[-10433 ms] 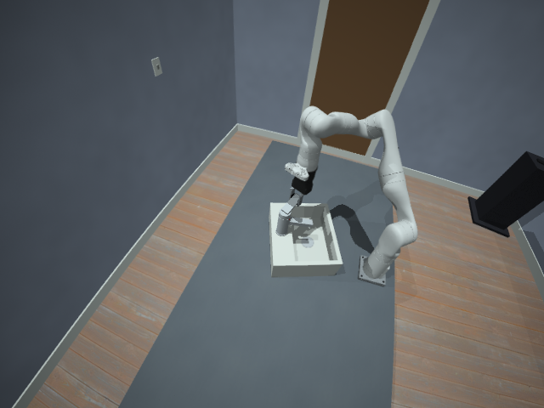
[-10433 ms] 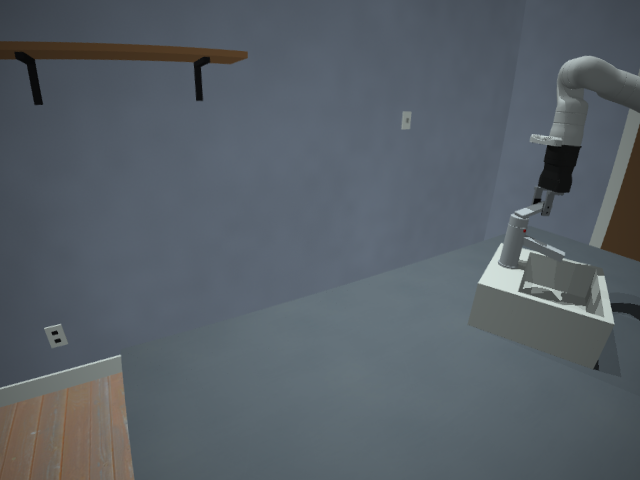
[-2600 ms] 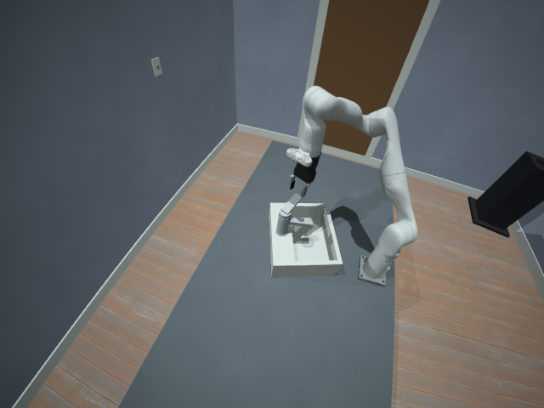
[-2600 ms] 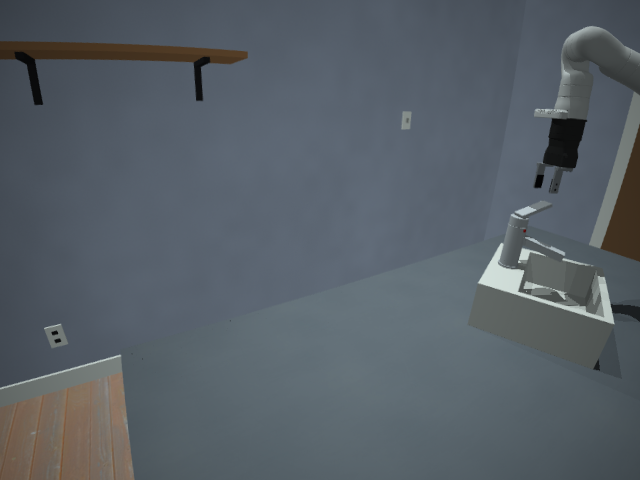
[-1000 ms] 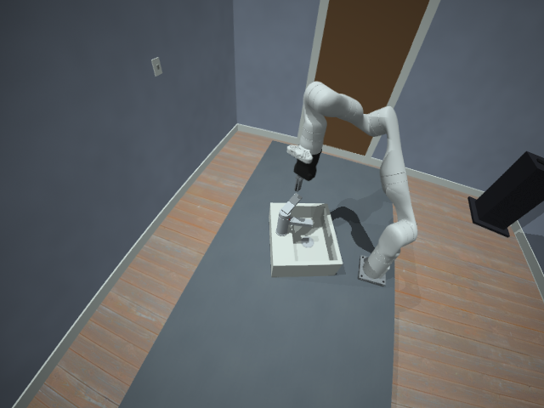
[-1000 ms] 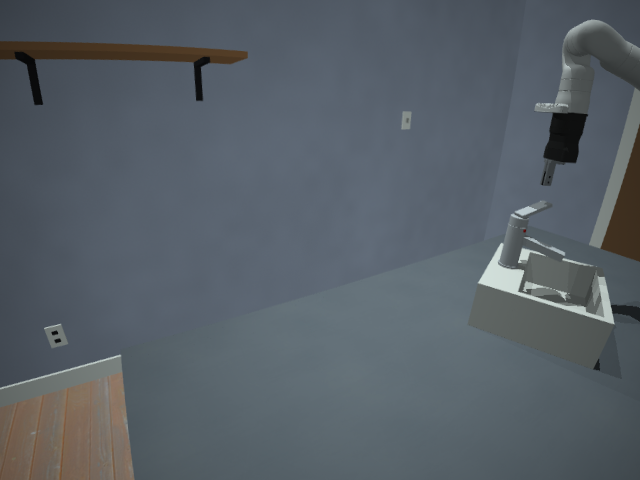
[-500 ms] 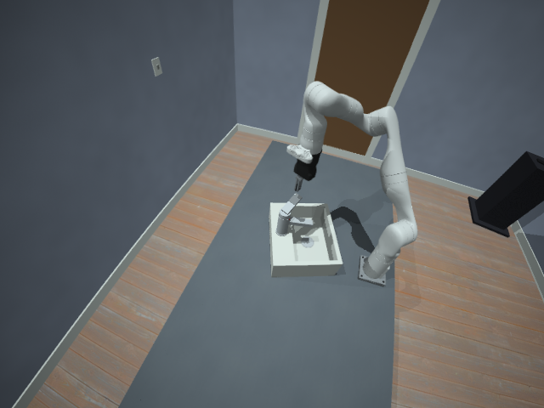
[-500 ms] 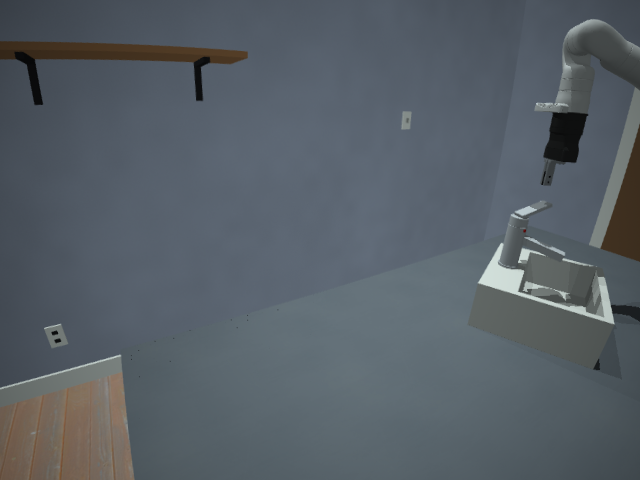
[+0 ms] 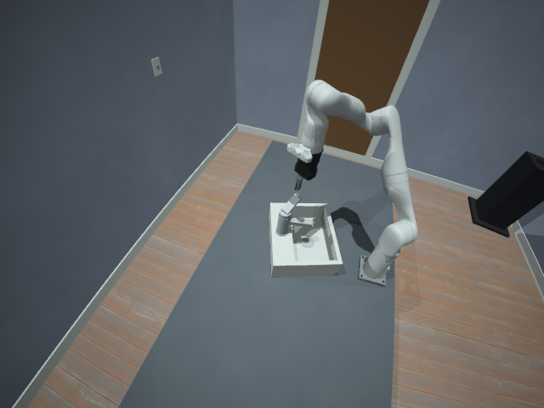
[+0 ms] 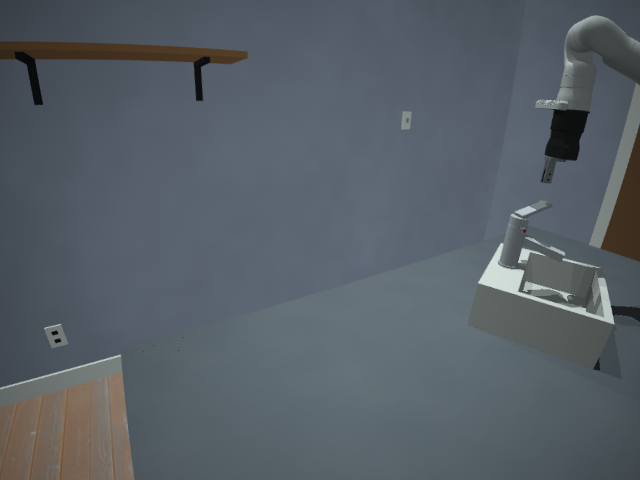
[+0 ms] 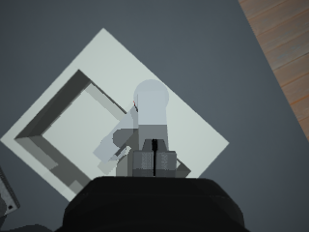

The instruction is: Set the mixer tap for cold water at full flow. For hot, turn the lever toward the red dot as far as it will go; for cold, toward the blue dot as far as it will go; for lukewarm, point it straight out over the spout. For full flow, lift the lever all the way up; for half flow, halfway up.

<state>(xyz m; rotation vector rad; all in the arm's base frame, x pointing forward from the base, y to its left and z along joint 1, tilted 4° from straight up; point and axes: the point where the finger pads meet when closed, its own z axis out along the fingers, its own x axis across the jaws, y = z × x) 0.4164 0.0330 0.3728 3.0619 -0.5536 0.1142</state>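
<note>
A grey mixer tap (image 9: 284, 221) stands at the middle of the left side of a white basin (image 9: 303, 239). Its flat lever (image 9: 291, 204) is raised at a slant and points to one side of the spout (image 9: 304, 222). In the exterior view the lever (image 10: 532, 208) tilts up to the right, with a red dot (image 10: 524, 230) on the tap body below it. My gripper (image 9: 298, 184) hangs pointing down just above the lever's tip, apart from it, and is shut on nothing. In the wrist view the shut fingers (image 11: 154, 159) sit over the lever (image 11: 152, 113). No blue dot is visible.
The basin sits on a grey mat beside the arm's base plate (image 9: 372, 271). A black box (image 9: 512, 193) stands at the far right. A brown door (image 9: 365, 65) is behind the arm. A shelf (image 10: 124, 52) hangs on the wall.
</note>
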